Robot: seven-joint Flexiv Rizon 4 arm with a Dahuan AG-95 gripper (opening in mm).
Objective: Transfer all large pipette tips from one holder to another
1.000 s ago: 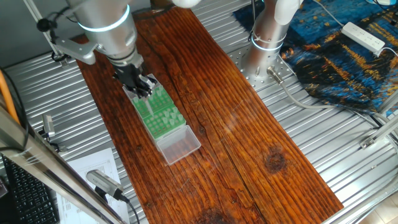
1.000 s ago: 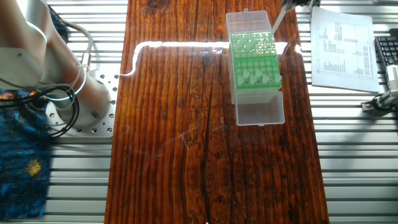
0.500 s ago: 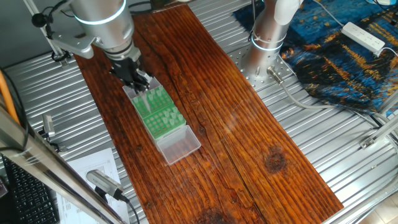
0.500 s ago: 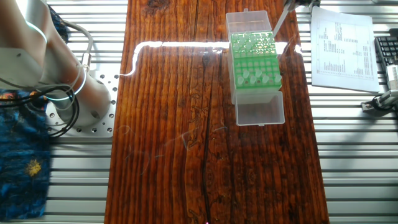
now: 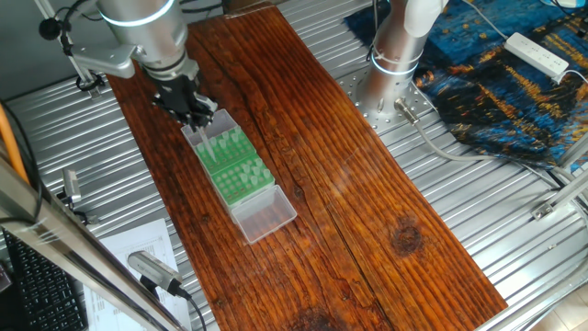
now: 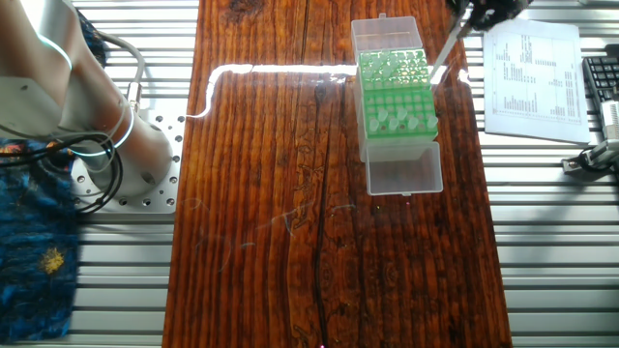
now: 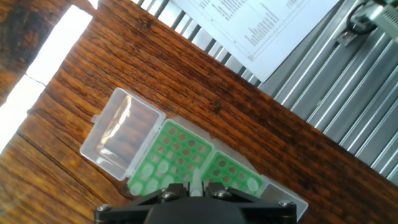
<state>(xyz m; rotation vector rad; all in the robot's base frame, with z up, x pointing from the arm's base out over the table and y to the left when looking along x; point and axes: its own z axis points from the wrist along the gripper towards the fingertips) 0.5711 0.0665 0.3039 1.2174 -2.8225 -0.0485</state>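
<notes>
Lifting clear of the green rack (image 5: 233, 163), the gripper (image 5: 193, 110) now sits higher and farther toward the table's far end than it did a second ago, and a pale tip (image 6: 443, 54) hangs slanted beneath it in the other fixed view. I judge that one tip has just been drawn out and is on its way to a new hole.

Closest to the jaws, in the hand view, the tip (image 7: 195, 180) stands pinched between them; they are nearly closed on it. Just below lie the two green grids (image 7: 180, 158), with the remaining large pipette tips (image 6: 406, 120) seated in clusters. Beyond the racks, the clear hinged lid (image 7: 118, 140) lies open on the wooden table (image 5: 367, 211). The arm reaches down from above, wrist tilted slightly, fingers pointing at the rack.
</notes>
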